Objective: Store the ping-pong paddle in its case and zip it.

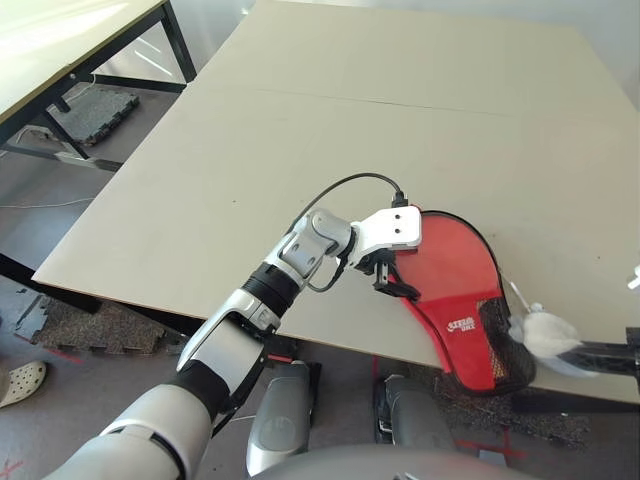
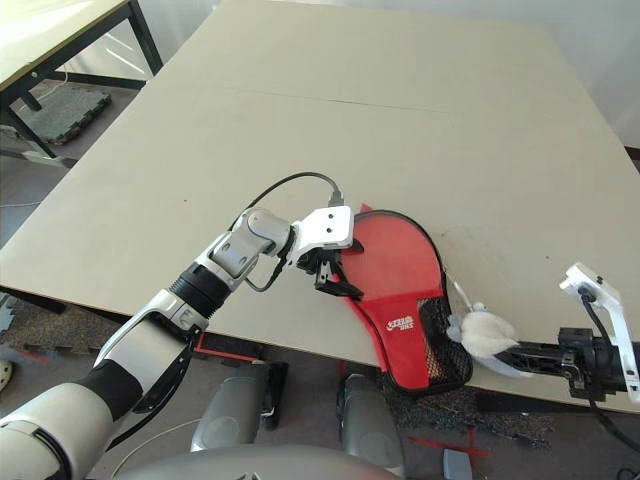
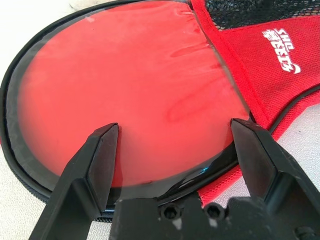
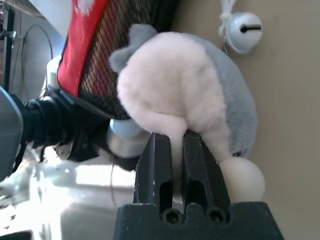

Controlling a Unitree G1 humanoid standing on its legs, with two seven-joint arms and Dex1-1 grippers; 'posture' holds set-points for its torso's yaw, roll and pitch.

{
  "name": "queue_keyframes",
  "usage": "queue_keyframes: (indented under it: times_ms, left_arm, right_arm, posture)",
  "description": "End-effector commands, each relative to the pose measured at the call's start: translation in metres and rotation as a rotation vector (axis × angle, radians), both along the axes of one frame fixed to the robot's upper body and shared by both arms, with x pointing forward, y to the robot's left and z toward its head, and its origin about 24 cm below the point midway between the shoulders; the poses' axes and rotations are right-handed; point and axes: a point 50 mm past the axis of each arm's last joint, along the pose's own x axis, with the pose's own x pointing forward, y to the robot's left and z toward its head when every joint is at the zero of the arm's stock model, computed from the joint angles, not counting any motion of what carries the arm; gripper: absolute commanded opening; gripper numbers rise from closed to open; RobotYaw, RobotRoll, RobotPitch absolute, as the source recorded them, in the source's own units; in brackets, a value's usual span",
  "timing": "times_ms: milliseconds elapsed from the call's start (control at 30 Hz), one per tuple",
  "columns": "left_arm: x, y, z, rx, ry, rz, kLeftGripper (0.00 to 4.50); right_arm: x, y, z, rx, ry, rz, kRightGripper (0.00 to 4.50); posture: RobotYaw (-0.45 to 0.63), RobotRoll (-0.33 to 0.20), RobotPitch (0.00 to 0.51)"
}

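Observation:
The red case [image 1: 455,262], edged in black zipper, lies flat at the table's near edge on the right, and its mesh handle end hangs slightly over the edge. In the left wrist view a smooth red round face, the ping-pong paddle [image 3: 125,75], sits inside the black rim. Its handle is hidden under the red fabric with the white logo [image 3: 282,57]. My left gripper [image 1: 395,285] is open, its fingers spread just over the round end. My right gripper [image 2: 520,352] is shut on the white fluffy charm [image 4: 175,85] at the handle end.
A small white bell [image 4: 242,30] and a pale bead [image 4: 242,180] hang beside the charm. The wide beige table [image 1: 300,130] stretches away behind the case. A second table [image 1: 60,40] stands at the far left, with dark floor mats [image 1: 95,110] beneath it.

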Motion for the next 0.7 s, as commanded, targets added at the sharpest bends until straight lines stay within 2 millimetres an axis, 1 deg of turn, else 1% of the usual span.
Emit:
queue_keyframes:
  times_ms: [33,100,133,200,233,267,333,400,500,567,600,700]
  left_arm:
    - [0.0,0.003,-0.012,0.057,0.023,0.019,4.5]
    - [0.001,0.004,-0.012,0.058,0.023,0.02,4.5]
    - [0.001,0.004,-0.012,0.058,0.023,0.02,4.5]
    - [0.001,0.004,-0.011,0.057,0.022,0.021,4.5]
    - [0.001,0.004,-0.011,0.056,0.022,0.021,4.5]
    - [0.001,0.004,-0.011,0.056,0.022,0.021,4.5]
    - [0.002,0.006,-0.01,0.05,0.021,0.023,4.5]
    - [0.002,0.007,-0.008,0.043,0.02,0.025,4.5]
    - [0.003,0.009,-0.004,0.019,0.034,0.044,4.5]
    - [0.004,0.011,-0.001,-0.006,0.049,0.064,4.5]
    - [0.004,0.013,0.001,-0.02,0.057,0.076,4.5]
    - [0.004,0.017,0.007,-0.058,0.08,0.106,4.5]
  right_arm:
    - [-0.047,-0.017,-0.033,-0.117,0.297,-0.052,0.03]
    - [-0.047,-0.023,-0.034,-0.161,0.264,-0.055,0.03]
    - [-0.044,-0.024,-0.034,-0.148,0.232,-0.08,0.03]
    - [-0.03,-0.025,-0.026,-0.081,0.131,-0.169,0.03]
    - [-0.022,-0.027,-0.021,-0.053,0.08,-0.204,0.65]
    - [-0.017,-0.028,-0.017,-0.04,0.05,-0.223,0.86]
    - [0.004,-0.033,0.006,0.045,-0.094,-0.298,1.55]
    - [0.019,-0.037,0.025,0.103,-0.203,-0.34,2.32]
    - [0.034,-0.039,0.043,0.145,-0.323,-0.375,3.5]
    - [0.046,-0.037,0.055,0.186,-0.417,-0.391,4.19]
    - [0.051,-0.033,0.06,0.219,-0.442,-0.379,4.47]
    - [0.061,-0.025,0.065,0.26,-0.488,-0.369,4.47]
  posture:
    - [0.03,0.0,0.145]
    - [0.03,0.0,0.144]
    - [0.03,0.0,0.144]
    - [0.02,0.0,0.143]
    - [0.02,0.0,0.143]
    - [0.02,0.0,0.143]
    - [0.02,0.0,0.141]
    - [0.03,0.0,0.138]
    - [0.03,0.0,0.136]
    - [0.04,0.0,0.135]
    - [0.04,0.0,0.134]
    - [0.04,0.0,0.134]
